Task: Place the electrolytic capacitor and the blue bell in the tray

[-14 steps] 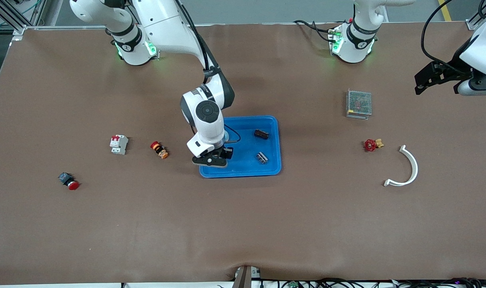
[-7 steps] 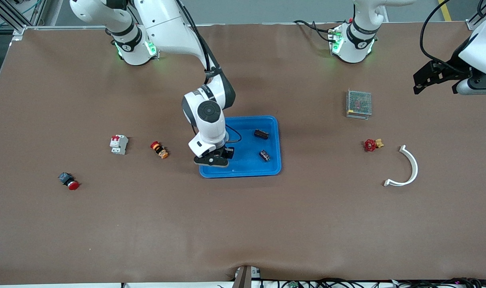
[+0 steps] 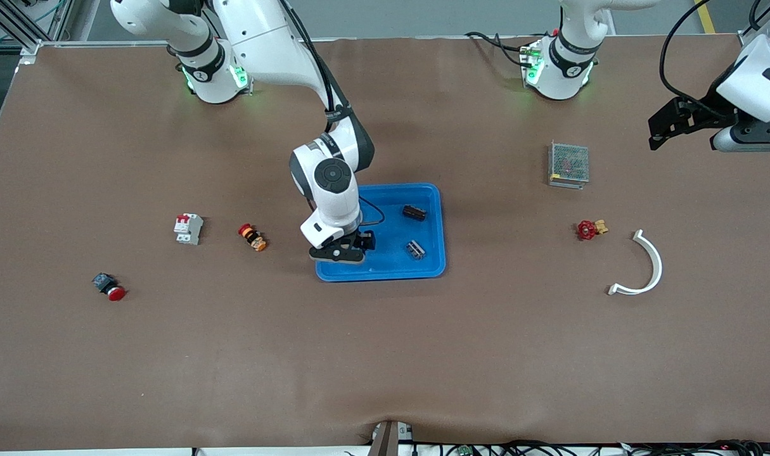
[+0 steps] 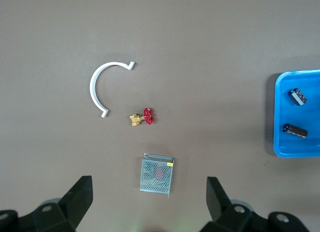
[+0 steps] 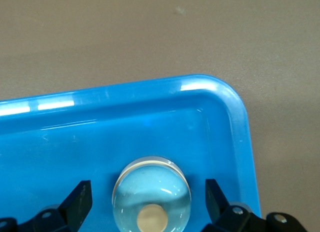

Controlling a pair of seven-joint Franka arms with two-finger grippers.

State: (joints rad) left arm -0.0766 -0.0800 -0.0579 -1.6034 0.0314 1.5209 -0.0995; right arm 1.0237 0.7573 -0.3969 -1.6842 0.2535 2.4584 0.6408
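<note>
The right gripper (image 5: pixel 147 202) is seen with its fingers (image 5: pixel 80 199) spread wide, and between them, untouched on either side, sits the blue bell (image 5: pixel 152 194), a rounded dome with a pale button at its top, resting on the floor of the tray (image 5: pixel 235 107) near a rounded corner. Nothing is gripped here; the dome looks to have been set down, and the gap on both flanks is what would let the jaws be lifted clear without dragging it.

From the front camera, the right gripper (image 3: pixel 346 248) is found low over the tray's (image 3: pixel 391 272) end toward the right arm, the bell itself hidden under the wrist. Two dark cylindrical parts (image 3: pixel 414 213) are lying in the tray's other half (electrolytic capacitors, by the look of them, though only one is called for). Both task items are judged to be inside the rim.

The left gripper (image 4: pixel 150 202) is held open and empty, high over the grey mesh box (image 4: pixel 157 175), and is simply waiting. A red-handled valve (image 4: pixel 143 117) and a white curved strip (image 4: pixel 102 87) are left on the table nearby.
</note>
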